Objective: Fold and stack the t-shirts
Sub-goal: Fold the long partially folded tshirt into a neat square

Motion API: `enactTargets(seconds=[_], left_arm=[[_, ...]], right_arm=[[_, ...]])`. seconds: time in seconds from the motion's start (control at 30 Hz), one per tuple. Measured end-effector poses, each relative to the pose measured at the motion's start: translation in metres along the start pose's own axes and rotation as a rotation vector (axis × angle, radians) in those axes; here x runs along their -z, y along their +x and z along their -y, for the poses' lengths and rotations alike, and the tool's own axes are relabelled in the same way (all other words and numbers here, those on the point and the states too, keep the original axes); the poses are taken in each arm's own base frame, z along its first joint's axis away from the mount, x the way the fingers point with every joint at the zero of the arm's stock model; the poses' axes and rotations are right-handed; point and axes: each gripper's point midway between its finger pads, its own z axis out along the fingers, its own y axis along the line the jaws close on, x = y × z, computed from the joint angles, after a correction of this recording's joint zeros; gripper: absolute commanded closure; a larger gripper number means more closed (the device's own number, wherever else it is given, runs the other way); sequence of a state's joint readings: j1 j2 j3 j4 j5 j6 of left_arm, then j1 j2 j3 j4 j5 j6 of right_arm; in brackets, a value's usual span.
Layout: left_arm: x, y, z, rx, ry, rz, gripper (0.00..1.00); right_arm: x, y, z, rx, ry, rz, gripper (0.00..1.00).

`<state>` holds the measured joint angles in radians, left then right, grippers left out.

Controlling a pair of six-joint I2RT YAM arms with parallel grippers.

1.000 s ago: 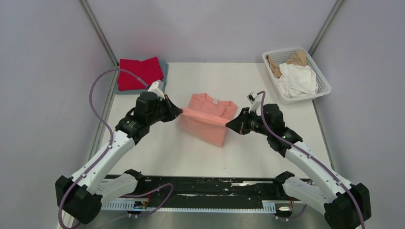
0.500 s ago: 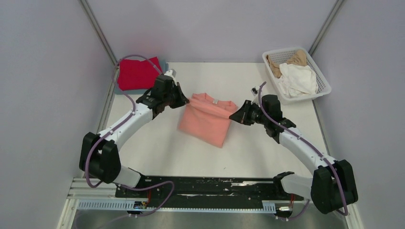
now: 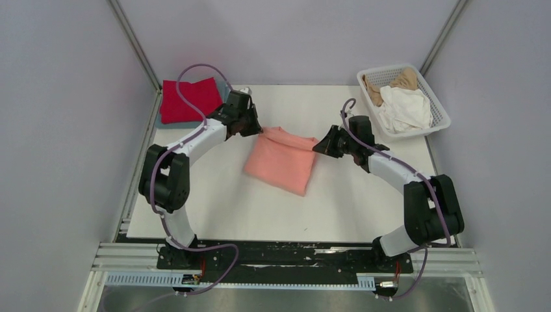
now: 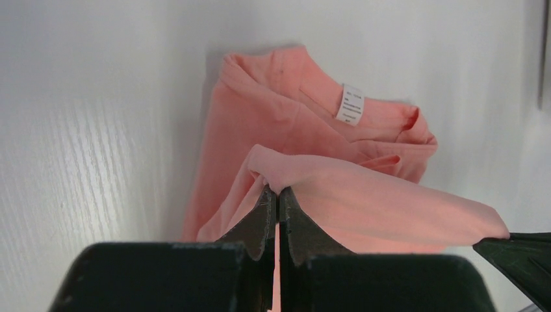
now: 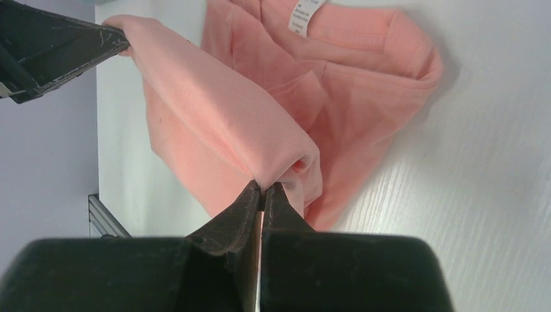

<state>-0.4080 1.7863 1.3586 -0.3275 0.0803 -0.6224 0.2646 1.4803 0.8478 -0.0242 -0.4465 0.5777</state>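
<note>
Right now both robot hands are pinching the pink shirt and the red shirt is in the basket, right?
No. The red shirt lies folded at the far left, outside the basket; the top view shows it. The left gripper and right gripper do pinch the pink shirt.

The salmon-pink cloth t-shirt [image 3: 282,161] in the middle of the table is one plain colour with no pattern. Its small white neck label [image 4: 351,104] carries faint grey print. At the far left corner lies a bright red cloth t-shirt [image 3: 188,99], also plain. A grey-blue cloth t-shirt [image 3: 225,89] shows as a thin border under it. The white plastic lattice basket [image 3: 419,133] at the far right corner has a grid pattern. It holds a crumpled white cloth shirt [image 3: 406,107] and a tan cloth shirt [image 3: 401,78]. The flat white table [image 3: 351,208] shows faint wood grain. The left gripper [image 3: 260,132] and right gripper [image 3: 316,147] are matt black. The left arm [image 3: 198,138] and right arm [image 3: 390,170] are white with black joints, and their cables [image 3: 195,67] are purple.
</note>
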Motion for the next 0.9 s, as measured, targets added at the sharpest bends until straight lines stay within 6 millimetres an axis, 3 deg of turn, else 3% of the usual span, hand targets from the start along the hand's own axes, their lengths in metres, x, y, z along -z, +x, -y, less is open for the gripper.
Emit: enactTargets(seconds=[0.3, 0.57, 0.67, 0.7, 0.73, 0.77, 0.8, 0.9], left_arm=[[-0.039, -0.009, -0.01, 0.0, -0.029, -0.037, 1.0], [-0.057, 0.002, -0.013, 0.004, -0.006, -0.099, 1.0], [-0.059, 0.002, -0.01, 0.005, 0.007, -0.103, 0.94], [-0.059, 0.002, -0.01, 0.004, 0.008, -0.103, 0.89], [-0.06, 0.001, -0.009, 0.003, 0.013, -0.104, 0.84], [-0.062, 0.001, -0.008, 0.001, 0.017, -0.105, 0.73], [-0.064, -0.001, -0.008, -0.004, 0.018, -0.105, 0.66], [-0.072, -0.006, -0.01, -0.024, 0.021, -0.101, 0.07]], right_arm=[[-0.029, -0.017, 0.023, -0.029, 0.05, 0.007, 1.0], [-0.03, -0.022, 0.033, -0.05, 0.099, 0.045, 1.0], [-0.029, -0.021, 0.038, -0.061, 0.118, 0.05, 0.95], [-0.029, -0.021, 0.039, -0.068, 0.123, 0.051, 0.85], [-0.03, -0.022, 0.041, -0.074, 0.127, 0.053, 0.66], [-0.03, -0.023, 0.043, -0.079, 0.135, 0.057, 0.48], [-0.031, -0.023, 0.046, -0.083, 0.148, 0.061, 0.38], [-0.036, -0.027, 0.06, -0.069, 0.192, 0.052, 0.17]])
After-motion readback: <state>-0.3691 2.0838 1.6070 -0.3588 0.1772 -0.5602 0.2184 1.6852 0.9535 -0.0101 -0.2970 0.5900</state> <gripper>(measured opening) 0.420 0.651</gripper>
